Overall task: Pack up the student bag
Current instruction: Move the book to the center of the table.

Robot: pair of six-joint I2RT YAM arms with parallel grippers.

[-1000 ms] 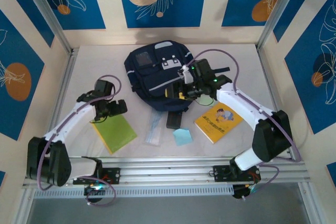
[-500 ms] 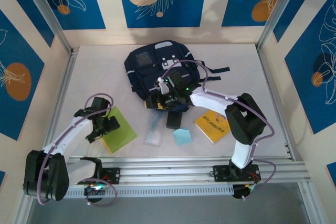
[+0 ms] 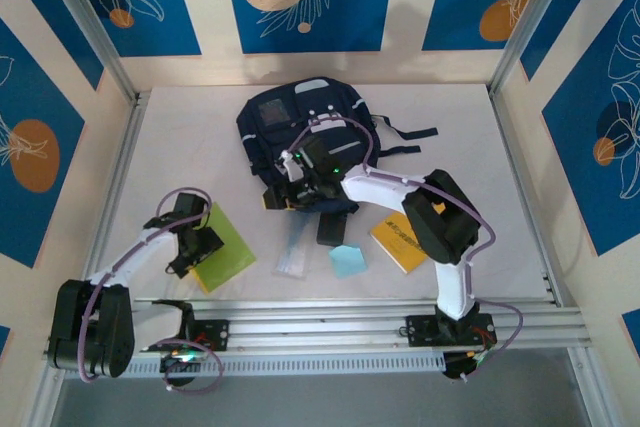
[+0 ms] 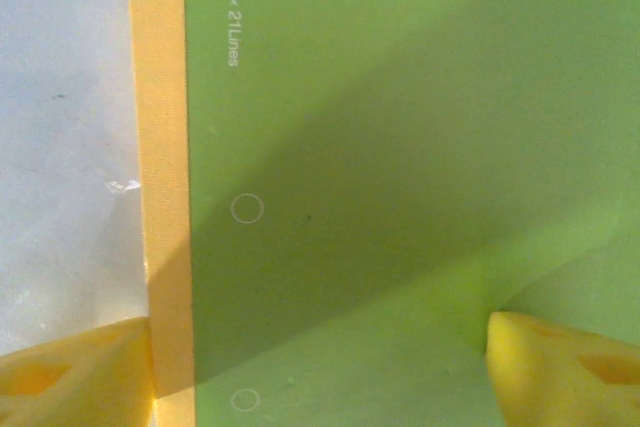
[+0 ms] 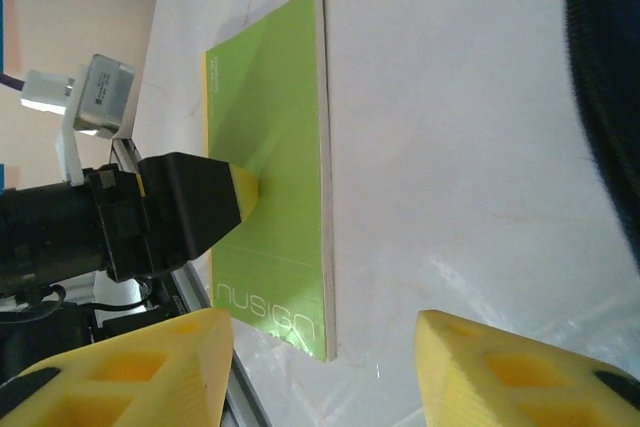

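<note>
The navy student bag point(image 3: 300, 127) lies flat at the far middle of the white table point(image 3: 185, 142), its light grey front patch facing up and its black straps trailing to the right. The right gripper point(image 5: 320, 347) hangs at the bag's near-left edge, its yellow fingers point(image 5: 150, 367) apart with nothing held between them. Well to the near-left of the bag, the left gripper point(image 4: 318, 347) is down on a green notebook point(image 3: 228, 252) that lies flat on the table. Its fingers are spread: one yellow tip rests beside the notebook's yellow spine band, and the other presses on the green cover, which creases slightly under it. Nothing is lifted. On the near side of the bag lie a small black object point(image 3: 330, 229) just beside its edge, a clear plastic pouch point(image 3: 292, 249) and a light blue notepad point(image 3: 348, 261). A yellow book point(image 3: 398, 239) lies to the bag's near-right, partly under the right arm.
</note>
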